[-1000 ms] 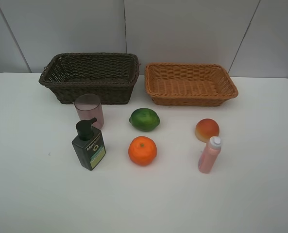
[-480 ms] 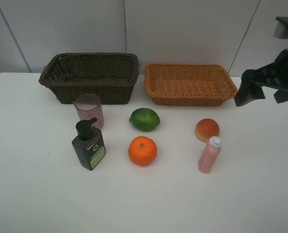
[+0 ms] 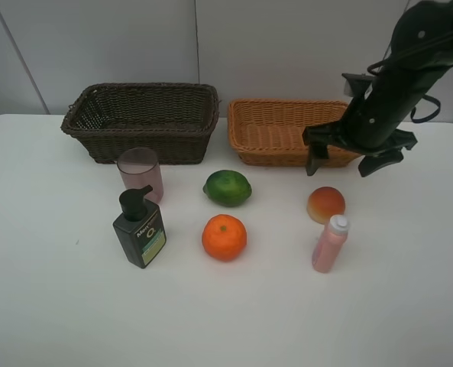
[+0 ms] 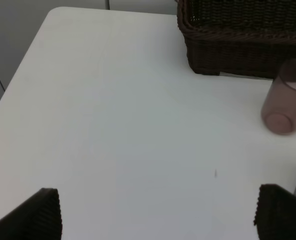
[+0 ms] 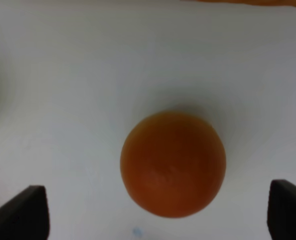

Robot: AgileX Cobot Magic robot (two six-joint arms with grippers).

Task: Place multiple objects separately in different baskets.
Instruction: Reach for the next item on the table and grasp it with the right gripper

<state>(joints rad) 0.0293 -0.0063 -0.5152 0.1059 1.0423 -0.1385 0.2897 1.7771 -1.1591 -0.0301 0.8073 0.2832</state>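
Observation:
On the white table in the high view stand a translucent pink cup (image 3: 140,173), a dark green pump bottle (image 3: 139,229), a green lime-like fruit (image 3: 228,187), an orange (image 3: 224,237), an orange-red peach (image 3: 325,204) and a pink white-capped bottle (image 3: 329,243). The dark brown basket (image 3: 142,118) and the light orange-tan basket (image 3: 296,131) stand behind them, both with nothing in them. My right gripper (image 3: 344,160) is open above the peach, in front of the tan basket. In the right wrist view the peach (image 5: 172,162) lies between the open fingers (image 5: 23,212). My left gripper (image 4: 157,220) is open and empty.
The left wrist view shows bare table, the dark basket's corner (image 4: 237,45) and the pink cup (image 4: 286,100) beside it. The table's left edge (image 4: 18,75) runs close by. A grey panelled wall (image 3: 211,38) stands behind the baskets.
My right arm has come in from the right edge and moved left and down, over the peach. None of the objects has moved.

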